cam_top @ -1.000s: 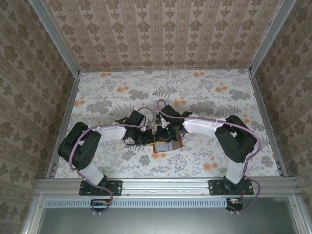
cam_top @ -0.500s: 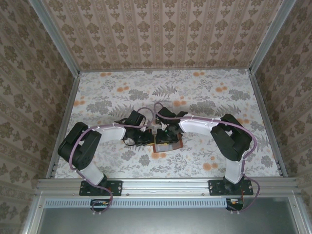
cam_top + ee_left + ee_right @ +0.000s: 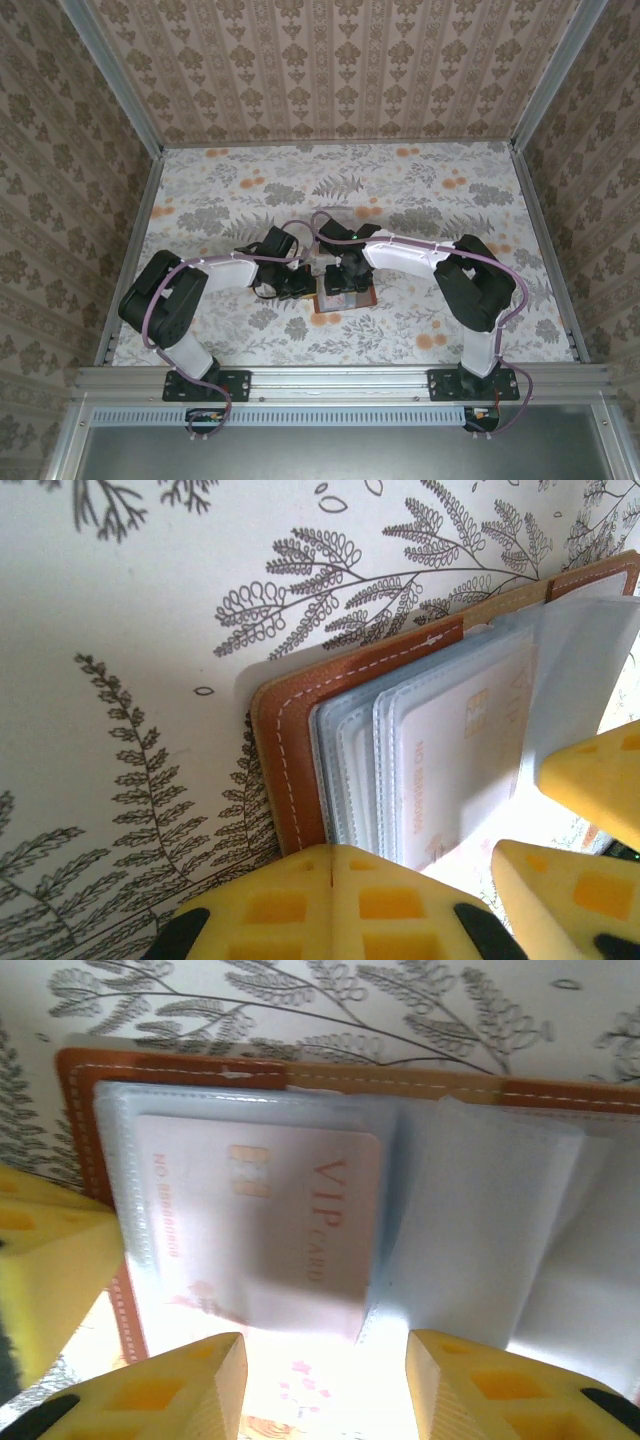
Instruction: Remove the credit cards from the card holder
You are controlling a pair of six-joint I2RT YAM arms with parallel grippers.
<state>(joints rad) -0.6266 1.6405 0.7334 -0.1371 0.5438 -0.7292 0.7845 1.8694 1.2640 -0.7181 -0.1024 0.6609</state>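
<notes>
The card holder point(image 3: 343, 301) lies open on the floral table between both arms; its brown stitched border point(image 3: 290, 755) frames a stack of clear sleeves. A pinkish credit card point(image 3: 265, 1215) printed "VIP CARD" sits inside the top sleeve, and it shows again in the left wrist view point(image 3: 455, 765). My left gripper point(image 3: 332, 848) is shut, its yellow tips meeting at the holder's left edge point(image 3: 308, 286). My right gripper point(image 3: 325, 1365) hovers open just over the sleeves point(image 3: 347, 283), with nothing between its fingers. Other cards are hidden in the sleeves.
Empty clear sleeves point(image 3: 500, 1220) fan out to the right of the card. The left gripper's yellow finger point(image 3: 45, 1260) stands close beside the holder's corner. Patterned walls point(image 3: 330, 70) enclose the floral table point(image 3: 420, 190) on three sides.
My right gripper's jaws have spread apart, and the right arm has shifted a little over the holder. The left gripper has stayed shut in place.
</notes>
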